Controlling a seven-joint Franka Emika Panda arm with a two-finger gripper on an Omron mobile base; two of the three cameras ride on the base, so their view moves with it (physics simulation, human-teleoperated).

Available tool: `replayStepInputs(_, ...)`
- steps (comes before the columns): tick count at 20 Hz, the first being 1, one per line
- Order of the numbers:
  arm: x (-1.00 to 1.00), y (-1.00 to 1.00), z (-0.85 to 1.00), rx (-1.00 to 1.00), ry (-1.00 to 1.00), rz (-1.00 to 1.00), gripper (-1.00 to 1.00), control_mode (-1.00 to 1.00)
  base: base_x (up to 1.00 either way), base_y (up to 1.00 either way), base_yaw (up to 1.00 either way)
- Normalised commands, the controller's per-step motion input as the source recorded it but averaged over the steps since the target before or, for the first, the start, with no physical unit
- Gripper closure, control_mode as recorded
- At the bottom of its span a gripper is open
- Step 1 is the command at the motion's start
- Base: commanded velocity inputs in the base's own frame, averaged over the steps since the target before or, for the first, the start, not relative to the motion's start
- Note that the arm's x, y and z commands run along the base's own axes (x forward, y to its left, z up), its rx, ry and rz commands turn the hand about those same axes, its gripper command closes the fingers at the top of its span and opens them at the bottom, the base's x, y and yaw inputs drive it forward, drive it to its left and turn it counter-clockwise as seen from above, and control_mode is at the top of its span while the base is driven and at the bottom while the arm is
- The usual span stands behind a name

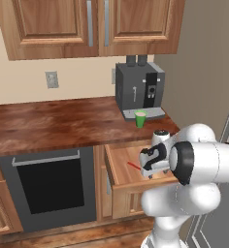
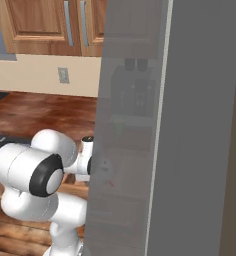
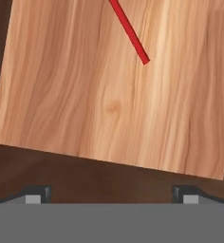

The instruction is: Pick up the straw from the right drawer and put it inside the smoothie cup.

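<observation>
The right drawer (image 1: 120, 167) stands pulled out, and the thin red straw (image 3: 129, 32) lies loose on its pale, grained wooden floor. The gripper (image 1: 151, 176) hovers over it with its jaws spread wide, holding nothing. Grasping and carrying remain. The tapered green smoothie cup (image 1: 140, 119) waits on the dark glossy wood counter (image 1: 48, 123) before the boxy grey coffee machine (image 1: 139, 88).

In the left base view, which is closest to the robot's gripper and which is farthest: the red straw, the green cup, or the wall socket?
From the gripper, open over the pulled-out wooden drawer:
1. Thin red straw, lying in the drawer just to its left.
2. Small green cup, up on the brown counter by the dark grey coffee machine.
3. Grey wall socket, far left on the wall.
</observation>
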Motion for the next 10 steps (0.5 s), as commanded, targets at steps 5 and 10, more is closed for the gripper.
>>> replayStepInputs(5,0.42,0.00,0.21,0.00,0.00,0.06,-1.00,-1.00,0.00,0.00,0.00)
replayStepInputs(10,0.48,0.00,0.05,0.00,0.03,0.02,-1.00,-1.00,0.00,0.00,0.00)
